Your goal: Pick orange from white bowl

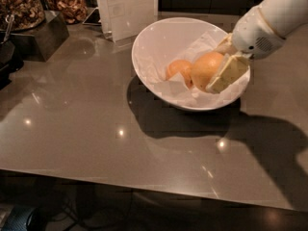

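The white bowl [153,32] stands on the grey counter, lined with crumpled white paper [179,88]. My gripper [214,71] comes in from the upper right and is shut on the orange [204,69], a pale yellow-orange round fruit held just above the paper at the bowl's right side. One cream finger [227,74] lies across the orange's right front; the other is behind it. A smaller, deeper-orange fruit [176,70] rests in the bowl, just left of the held orange and partly hidden by it.
A white upright sign holder [126,8] stands behind the bowl at the left. Dark containers of nuts and snacks [29,18] sit at the far left. The counter's front edge [144,177] runs along the bottom.
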Controlling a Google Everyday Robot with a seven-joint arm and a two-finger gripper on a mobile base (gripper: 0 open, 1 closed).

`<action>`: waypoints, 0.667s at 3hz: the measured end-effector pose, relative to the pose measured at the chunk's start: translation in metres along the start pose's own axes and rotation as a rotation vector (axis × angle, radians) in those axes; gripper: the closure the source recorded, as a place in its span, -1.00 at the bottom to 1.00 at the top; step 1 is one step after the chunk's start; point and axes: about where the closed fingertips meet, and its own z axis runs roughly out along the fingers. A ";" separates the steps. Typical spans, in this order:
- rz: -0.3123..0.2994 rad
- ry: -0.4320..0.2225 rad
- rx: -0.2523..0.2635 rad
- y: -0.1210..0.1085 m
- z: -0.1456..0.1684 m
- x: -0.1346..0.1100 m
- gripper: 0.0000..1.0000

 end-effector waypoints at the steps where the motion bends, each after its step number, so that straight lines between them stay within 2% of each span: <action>1: -0.059 -0.125 0.043 0.018 -0.038 -0.014 1.00; 2: -0.083 -0.216 0.097 0.035 -0.071 -0.016 1.00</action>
